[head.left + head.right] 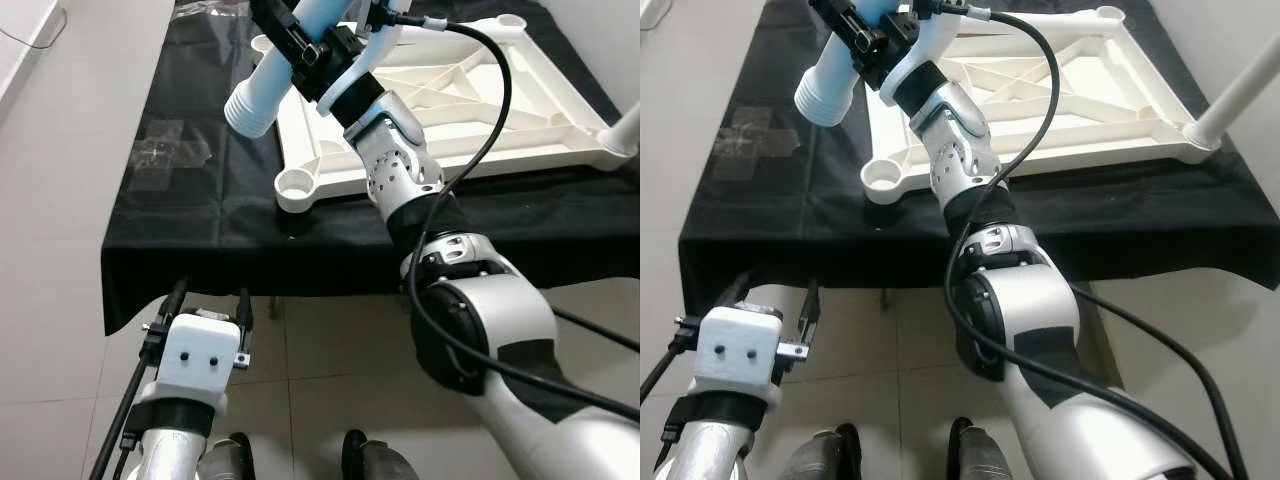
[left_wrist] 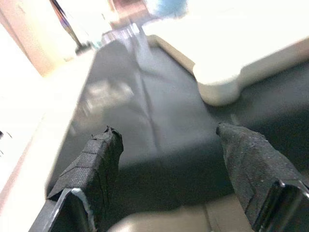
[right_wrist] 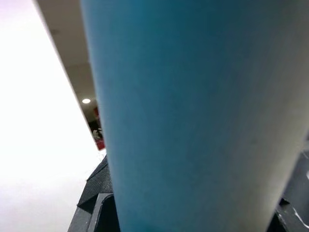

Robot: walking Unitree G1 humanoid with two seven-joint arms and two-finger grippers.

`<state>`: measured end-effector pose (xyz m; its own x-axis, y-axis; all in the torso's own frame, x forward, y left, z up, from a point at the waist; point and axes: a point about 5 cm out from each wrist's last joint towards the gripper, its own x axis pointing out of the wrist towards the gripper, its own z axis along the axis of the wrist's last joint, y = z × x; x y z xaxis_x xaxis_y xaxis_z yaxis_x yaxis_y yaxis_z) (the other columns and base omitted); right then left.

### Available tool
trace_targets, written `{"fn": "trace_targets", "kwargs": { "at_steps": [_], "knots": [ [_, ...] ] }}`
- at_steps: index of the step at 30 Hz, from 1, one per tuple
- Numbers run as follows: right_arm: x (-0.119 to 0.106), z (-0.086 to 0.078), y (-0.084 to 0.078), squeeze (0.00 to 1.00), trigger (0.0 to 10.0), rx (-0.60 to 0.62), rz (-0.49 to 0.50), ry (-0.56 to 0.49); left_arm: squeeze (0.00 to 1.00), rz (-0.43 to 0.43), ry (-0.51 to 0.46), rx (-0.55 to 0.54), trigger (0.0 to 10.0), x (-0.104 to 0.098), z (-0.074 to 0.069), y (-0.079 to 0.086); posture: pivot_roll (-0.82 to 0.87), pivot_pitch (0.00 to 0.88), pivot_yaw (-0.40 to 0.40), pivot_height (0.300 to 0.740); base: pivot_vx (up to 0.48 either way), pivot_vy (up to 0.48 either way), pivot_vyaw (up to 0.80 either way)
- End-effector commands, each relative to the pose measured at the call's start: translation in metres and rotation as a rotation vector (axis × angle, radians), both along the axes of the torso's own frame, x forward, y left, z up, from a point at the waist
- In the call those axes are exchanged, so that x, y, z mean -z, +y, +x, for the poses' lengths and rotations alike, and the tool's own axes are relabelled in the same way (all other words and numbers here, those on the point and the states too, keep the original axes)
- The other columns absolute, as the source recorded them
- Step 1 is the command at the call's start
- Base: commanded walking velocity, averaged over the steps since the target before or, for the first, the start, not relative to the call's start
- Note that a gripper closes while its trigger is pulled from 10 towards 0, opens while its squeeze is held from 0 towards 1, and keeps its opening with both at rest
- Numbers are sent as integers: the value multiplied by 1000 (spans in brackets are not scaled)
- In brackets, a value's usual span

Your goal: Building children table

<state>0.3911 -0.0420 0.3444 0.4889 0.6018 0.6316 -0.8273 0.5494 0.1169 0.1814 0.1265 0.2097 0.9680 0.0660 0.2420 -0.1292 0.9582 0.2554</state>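
Upturned white plastic tabletop (image 1: pixel 455 95) lies on the black-draped surface (image 1: pixel 200 200), 1 leg fitted; right claw (image 1: pixel 312 52) grips a pale-blue leg tube (image 1: pixel 262 95), near socket (image 1: pixel 295 183) unfilled; left claw (image 1: pixel 208 305) gapes, idle.

Tabletop (image 1: pixel 500 100): smooth moulded white plastic with a slight sheen, ribbed on its upturned underside. Leg (image 1: pixel 262 95): smooth pale-blue plastic tube, ridged at its end. Cloth (image 1: pixel 200 215): thin black sheet, faintly glossy and creased (a clear wrinkled film (image 1: pixel 165 150) lies on it). Left gripper (image 2: pixel 166 145): fingers wrapped in rough matt black fabric tape. Floor (image 1: pixel 60 330): glossy pale tiles.
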Motion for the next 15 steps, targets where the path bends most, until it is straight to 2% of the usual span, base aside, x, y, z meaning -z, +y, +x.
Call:
{"fn": "trace_targets", "kwargs": {
  "at_steps": [1,4,15],
  "knots": [
    [-3,-2,-2,0,10000,5,8,-25,0,-3,20,-6,10000,4,0,2,156,215,-55,740,247,0,0],
    [-2,-1,-2,0,10000,4,10,-11,0,-4,21,-7,10000,4,0,3,156,215,-55,740,247,0,0],
    [6,-1,-2,0,10000,56,-19,0,0,18,40,22,10000,10,-1,-1,154,212,-54,740,396,0,0]
  ]
}}
